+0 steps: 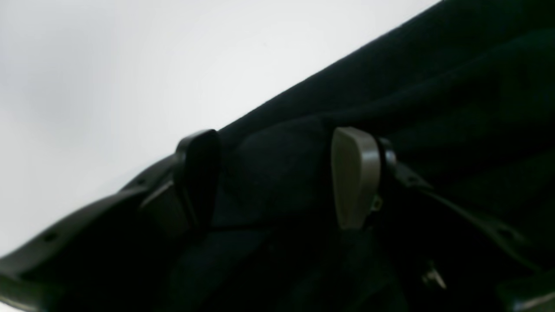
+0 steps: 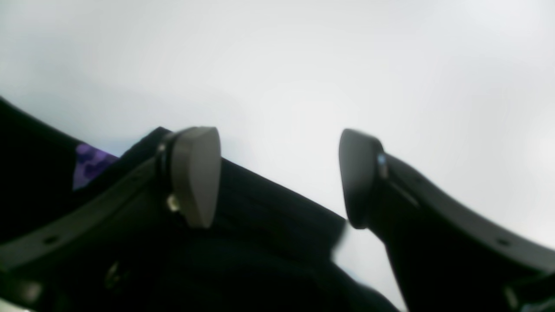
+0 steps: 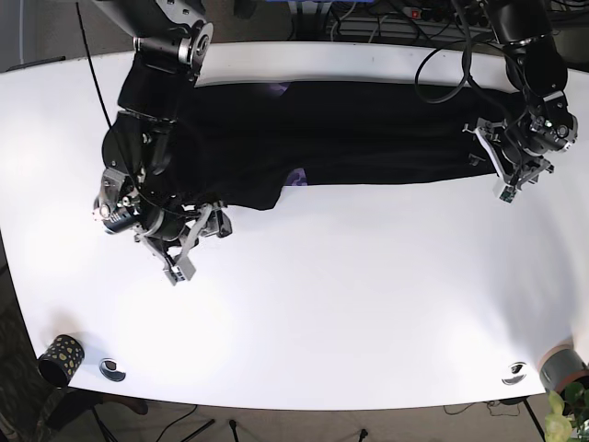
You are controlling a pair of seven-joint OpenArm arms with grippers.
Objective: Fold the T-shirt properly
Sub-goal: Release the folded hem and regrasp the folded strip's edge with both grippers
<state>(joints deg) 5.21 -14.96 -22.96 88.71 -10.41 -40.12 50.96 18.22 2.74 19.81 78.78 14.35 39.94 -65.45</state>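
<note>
A black T-shirt (image 3: 350, 138) lies spread in a long band across the far half of a white table (image 3: 368, 304). The left gripper (image 1: 273, 177) sits at the shirt's edge, fingers parted with dark cloth between them. The right gripper (image 2: 277, 177) is spread wide at the opposite end, over the hem and bare table.

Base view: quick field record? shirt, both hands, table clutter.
shirt: black T-shirt, long band across the far half of the table
left hand: open, cloth between the fingers
right hand: open, at the shirt's near edge
clutter: dark cup at a near corner, grey cup at the other
</note>
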